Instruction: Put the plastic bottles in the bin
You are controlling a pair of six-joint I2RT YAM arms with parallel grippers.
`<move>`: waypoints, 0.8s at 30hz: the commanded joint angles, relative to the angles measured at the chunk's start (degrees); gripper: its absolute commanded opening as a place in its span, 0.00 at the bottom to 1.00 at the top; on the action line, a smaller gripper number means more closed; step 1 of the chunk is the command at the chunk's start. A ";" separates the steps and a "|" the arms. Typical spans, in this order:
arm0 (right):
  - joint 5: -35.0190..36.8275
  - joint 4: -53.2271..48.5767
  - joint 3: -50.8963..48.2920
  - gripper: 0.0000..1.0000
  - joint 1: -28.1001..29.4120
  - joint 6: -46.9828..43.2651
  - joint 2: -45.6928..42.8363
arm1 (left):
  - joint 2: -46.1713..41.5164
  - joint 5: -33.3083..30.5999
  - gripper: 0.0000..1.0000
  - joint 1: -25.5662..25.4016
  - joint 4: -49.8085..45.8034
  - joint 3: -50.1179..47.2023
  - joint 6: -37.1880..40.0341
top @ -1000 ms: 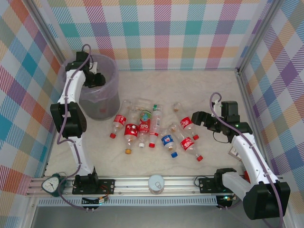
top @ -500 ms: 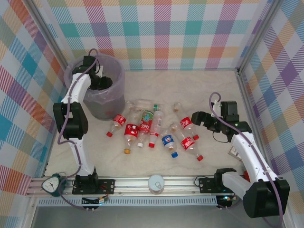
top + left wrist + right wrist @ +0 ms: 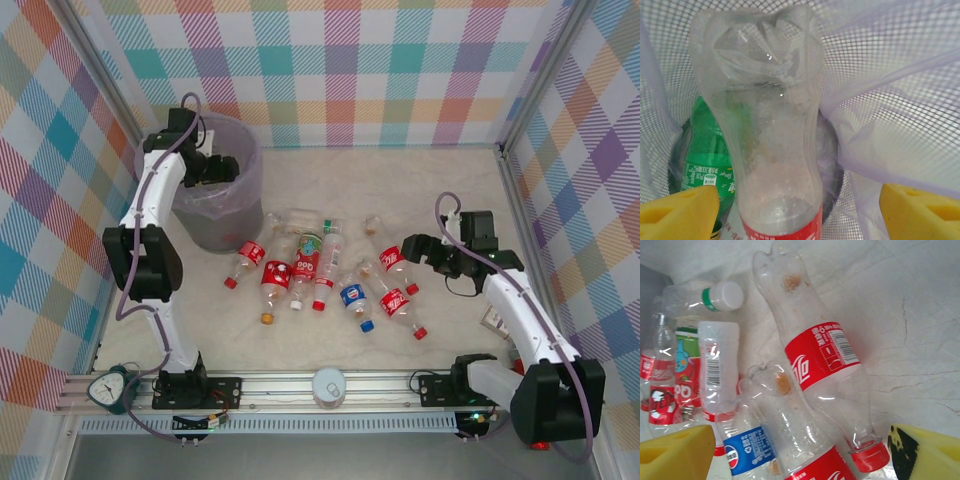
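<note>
Left gripper (image 3: pixel 222 170) opened over bin (image 3: pixel 215 228), right arm (image 3: pixel 515 305) extended

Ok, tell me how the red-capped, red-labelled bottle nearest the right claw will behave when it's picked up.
The red-labelled bottle looks empty and see-through, so it is probably very light. It lies on its side on the flat table, so a nudge may roll it. Its clear walls look thin and would likely dent under a firm squeeze.

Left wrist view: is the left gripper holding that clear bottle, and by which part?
Nothing is held. The left gripper is open; its yellow fingers stand apart from the red-labelled bottle between them, inside the bin.
</note>
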 commanded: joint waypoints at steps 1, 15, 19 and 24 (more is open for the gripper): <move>3.06 1.10 -0.14 0.88 2.09 -1.34 2.47 | -4.07 -0.96 0.86 -0.32 -3.59 2.00 1.06; 8.92 1.11 6.54 0.90 7.03 -3.24 22.44 | -28.45 -1.60 1.00 -4.00 6.93 -19.41 -8.53; 8.53 3.07 5.83 0.94 7.03 -2.61 24.95 | -30.08 -3.47 1.00 -8.23 8.83 -20.52 -11.71; 8.33 4.36 5.81 0.96 7.03 -2.46 29.29 | -31.45 -7.88 1.00 -8.93 7.11 -17.79 -10.79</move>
